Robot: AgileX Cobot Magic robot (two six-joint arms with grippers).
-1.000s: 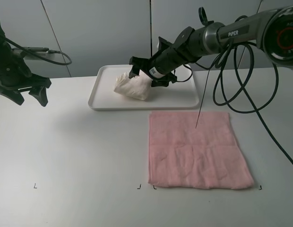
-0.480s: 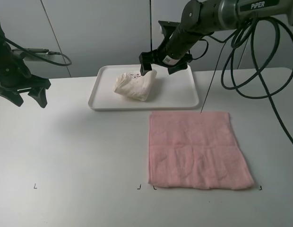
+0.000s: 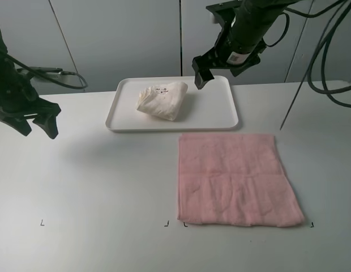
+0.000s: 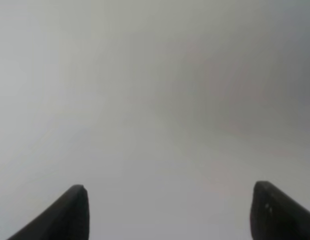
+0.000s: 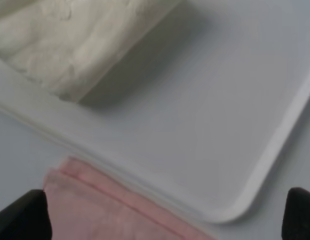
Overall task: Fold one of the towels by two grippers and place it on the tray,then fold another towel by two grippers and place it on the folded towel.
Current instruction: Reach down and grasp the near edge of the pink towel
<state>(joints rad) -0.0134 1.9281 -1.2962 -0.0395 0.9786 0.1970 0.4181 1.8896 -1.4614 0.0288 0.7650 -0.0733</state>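
Note:
A folded cream towel [image 3: 162, 99] lies on the white tray [image 3: 212, 116] at the back; it also shows in the right wrist view [image 5: 70, 40] with the tray [image 5: 205, 135]. A pink towel [image 3: 235, 177] lies flat on the table in front of the tray; its corner shows in the right wrist view [image 5: 95, 205]. My right gripper [image 3: 216, 69] is open and empty, raised above the tray's right half, apart from the cream towel. My left gripper [image 3: 35, 124] is open and empty above the table at the far left; its view [image 4: 167, 210] shows only bare table.
The white table [image 3: 96, 187] spreads under everything. Black cables [image 3: 328, 45] hang from the right arm at the back right. Small black corner marks [image 3: 166, 224] sit near the table's front edge. A grey panelled wall [image 3: 119, 34] stands behind.
My right gripper let go of the cream towel, which stays on the tray, and rose up and to the right. The left gripper shifted slightly.

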